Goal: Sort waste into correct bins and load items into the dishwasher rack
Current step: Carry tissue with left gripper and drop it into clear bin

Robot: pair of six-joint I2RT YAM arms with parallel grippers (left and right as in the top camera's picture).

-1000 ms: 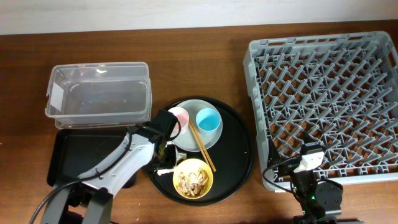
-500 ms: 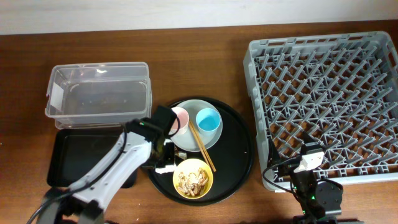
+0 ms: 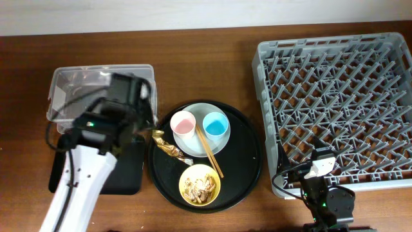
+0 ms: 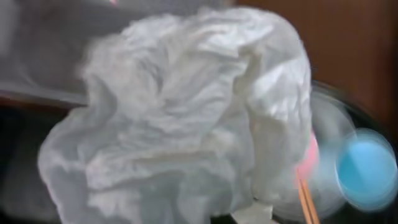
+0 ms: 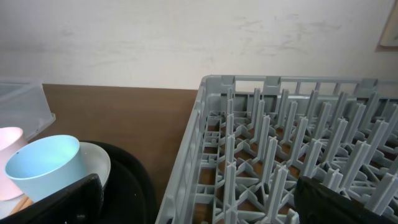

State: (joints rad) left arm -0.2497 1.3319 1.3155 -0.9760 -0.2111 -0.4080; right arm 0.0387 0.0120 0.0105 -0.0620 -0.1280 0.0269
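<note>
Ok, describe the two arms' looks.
The left arm is a long white link ending in a bulky black wrist block with a green light and black cables. The right arm is compact and black, with a white part on top, a green light, a looping black cable and black tool fingers.

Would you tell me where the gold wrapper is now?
Overhead, the gold wrapper lies on the round black tray, left of the plate, near the yellow bowl.
</note>
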